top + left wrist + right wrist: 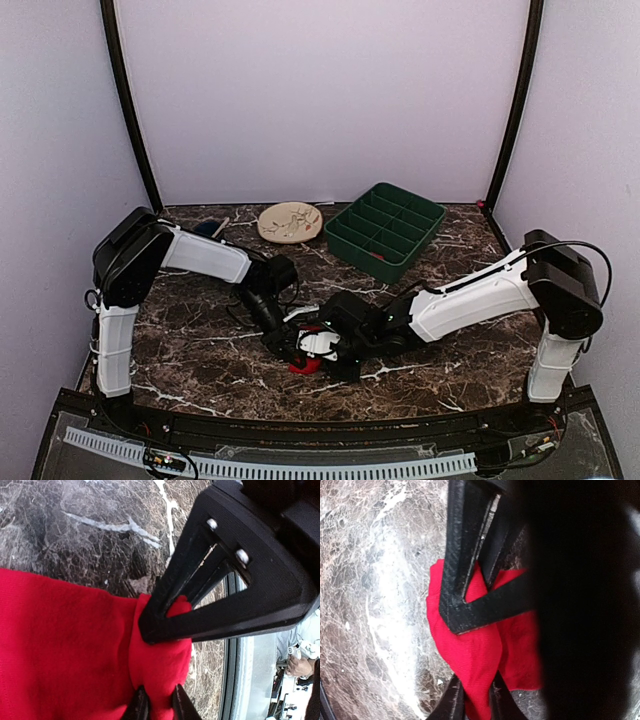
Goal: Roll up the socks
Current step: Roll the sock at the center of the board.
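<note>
Socks (303,365), red, bunched, at 6 o'clock on marble table (200,350) | left gripper (160,670) pinching fabric from 10 o'clock | right gripper (470,655) pinching it from 2 o'clock (both jaws nearly together) | green tray (365,250) at 1 o'clock

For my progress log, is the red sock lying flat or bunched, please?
Bunched: the red sock is crumpled into folds, pinched in the right gripper.
</note>
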You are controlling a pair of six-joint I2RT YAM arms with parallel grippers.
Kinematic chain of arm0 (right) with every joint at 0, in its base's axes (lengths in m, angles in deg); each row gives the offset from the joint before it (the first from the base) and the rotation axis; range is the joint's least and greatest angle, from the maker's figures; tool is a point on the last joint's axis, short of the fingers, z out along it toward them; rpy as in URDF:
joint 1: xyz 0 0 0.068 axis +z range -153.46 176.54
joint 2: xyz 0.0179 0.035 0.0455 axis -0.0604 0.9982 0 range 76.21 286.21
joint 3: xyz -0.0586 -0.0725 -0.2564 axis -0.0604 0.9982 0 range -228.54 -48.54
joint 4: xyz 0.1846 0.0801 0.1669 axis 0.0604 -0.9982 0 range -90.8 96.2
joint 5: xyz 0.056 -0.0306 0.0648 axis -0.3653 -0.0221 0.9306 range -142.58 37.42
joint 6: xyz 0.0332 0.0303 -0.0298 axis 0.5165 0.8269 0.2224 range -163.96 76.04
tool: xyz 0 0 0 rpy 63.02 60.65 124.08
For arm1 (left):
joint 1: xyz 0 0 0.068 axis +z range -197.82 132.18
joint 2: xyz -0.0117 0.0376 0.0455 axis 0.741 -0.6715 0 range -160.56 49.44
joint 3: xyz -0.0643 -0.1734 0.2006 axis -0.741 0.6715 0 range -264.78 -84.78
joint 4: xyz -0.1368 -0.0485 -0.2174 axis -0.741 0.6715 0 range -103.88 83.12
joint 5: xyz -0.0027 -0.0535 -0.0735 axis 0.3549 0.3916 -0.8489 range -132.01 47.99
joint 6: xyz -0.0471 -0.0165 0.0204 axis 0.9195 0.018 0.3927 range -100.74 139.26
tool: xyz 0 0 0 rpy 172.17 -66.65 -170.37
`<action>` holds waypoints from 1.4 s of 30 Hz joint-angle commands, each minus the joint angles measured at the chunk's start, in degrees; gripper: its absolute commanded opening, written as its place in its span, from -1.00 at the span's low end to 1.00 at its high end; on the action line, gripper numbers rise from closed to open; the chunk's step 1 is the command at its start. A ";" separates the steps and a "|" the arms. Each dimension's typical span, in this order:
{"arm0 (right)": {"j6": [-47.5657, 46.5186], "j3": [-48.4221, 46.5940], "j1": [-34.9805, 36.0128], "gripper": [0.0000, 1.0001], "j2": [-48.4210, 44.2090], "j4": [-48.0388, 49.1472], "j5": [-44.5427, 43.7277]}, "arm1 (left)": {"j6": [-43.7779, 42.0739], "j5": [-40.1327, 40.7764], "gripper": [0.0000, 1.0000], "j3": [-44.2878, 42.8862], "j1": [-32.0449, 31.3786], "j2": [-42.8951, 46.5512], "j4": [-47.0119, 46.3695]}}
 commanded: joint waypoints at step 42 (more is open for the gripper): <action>12.77 -2.07 -13.78 -0.88 4.14 -2.17 30.97 | 15.93 26.62 -0.39 17.43 5.94 23.61 -24.61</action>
